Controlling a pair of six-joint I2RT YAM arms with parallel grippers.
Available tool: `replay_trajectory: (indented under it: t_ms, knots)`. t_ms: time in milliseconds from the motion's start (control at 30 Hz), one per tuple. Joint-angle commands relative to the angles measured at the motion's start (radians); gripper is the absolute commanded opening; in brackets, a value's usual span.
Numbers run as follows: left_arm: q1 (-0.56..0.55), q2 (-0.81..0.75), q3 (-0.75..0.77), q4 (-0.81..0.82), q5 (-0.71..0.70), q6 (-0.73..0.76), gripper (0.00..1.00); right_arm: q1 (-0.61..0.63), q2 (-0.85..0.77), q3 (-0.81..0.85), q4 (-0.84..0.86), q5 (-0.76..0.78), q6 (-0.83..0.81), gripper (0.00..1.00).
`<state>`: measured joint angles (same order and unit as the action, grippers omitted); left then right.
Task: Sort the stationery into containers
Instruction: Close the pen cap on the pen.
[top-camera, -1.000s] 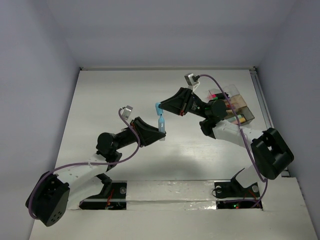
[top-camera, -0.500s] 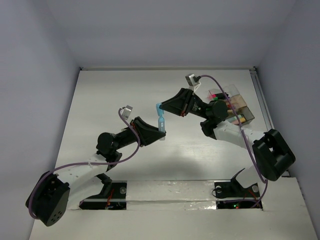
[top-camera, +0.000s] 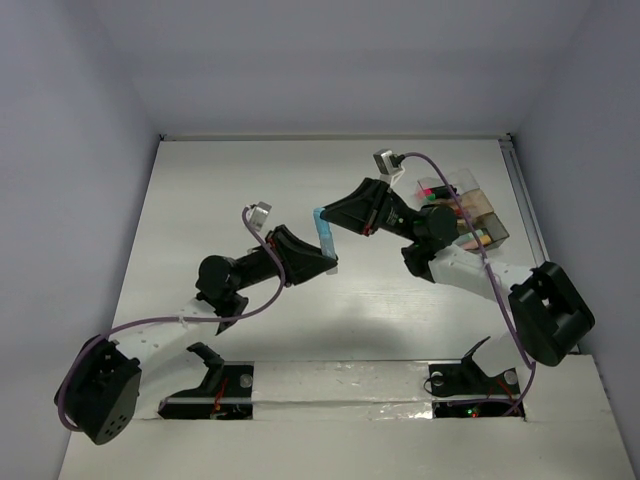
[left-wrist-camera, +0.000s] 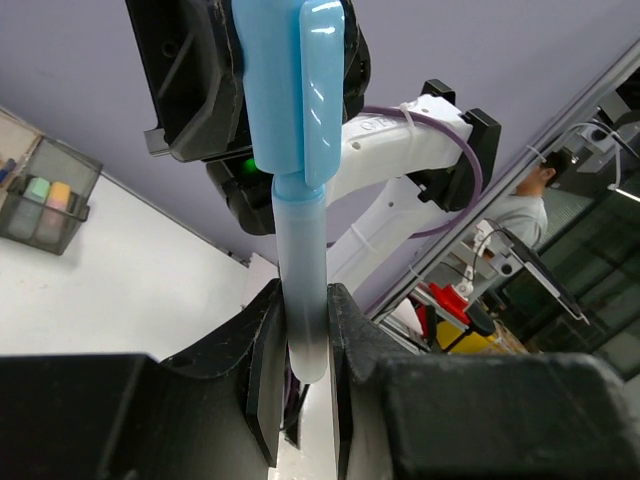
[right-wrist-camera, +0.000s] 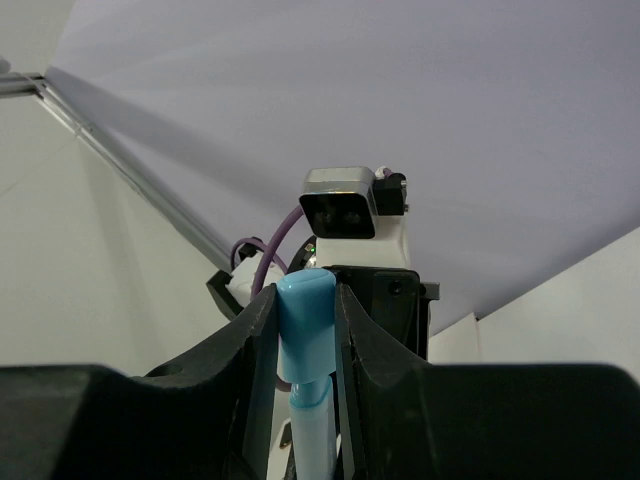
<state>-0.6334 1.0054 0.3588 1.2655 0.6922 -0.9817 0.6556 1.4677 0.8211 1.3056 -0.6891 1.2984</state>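
Up over the middle of the white table (top-camera: 200, 200) sits the light-blue plastic pen (top-camera: 324, 238), a slim barrel with a clipped cap, and it's caught at both ends! From the top camera it runs roughly 12 to 6 o'clock, cap end at 12. Down at the 6 o'clock end, the left gripper (top-camera: 326, 266) is clamped on the pale barrel; its wrist view shows the pen (left-wrist-camera: 300, 250) standing straight up out of the left gripper (left-wrist-camera: 303, 350), black fingers (left-wrist-camera: 265, 380) pressed tight to either side. At the 12 o'clock end the right gripper (top-camera: 322, 214) has the cap, and its own camera confirms it: the pen's blue cap (right-wrist-camera: 305, 300) is squeezed in the right gripper (right-wrist-camera: 305, 312), jaws closed onto it. Out at about 2 o'clock from the pen, near the table's right edge, rests the clear plastic compartment box (top-camera: 472, 215), partly hidden by the right arm, with pink and green pieces showing inside. The left wrist view catches that box (left-wrist-camera: 45, 195) too, pale green and orange pieces in one cell.
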Motion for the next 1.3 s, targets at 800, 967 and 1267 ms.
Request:
replay_trajectory:
  t_ms: [800, 967, 1267]
  knots:
    - [0.0, -0.214, 0.166, 0.396, 0.046, 0.038, 0.0, 0.096, -0.004, 0.039, 0.411, -0.26, 0.094, 0.23]
    - [0.0, -0.171, 0.21, 0.511, 0.064, -0.049, 0.0, 0.133, 0.023, 0.116, 0.411, -0.351, 0.079, 0.2]
    - [0.0, -0.241, 0.259, 0.396, 0.066, -0.023, 0.0, 0.142, 0.031, 0.066, 0.411, -0.375, 0.082, 0.1]
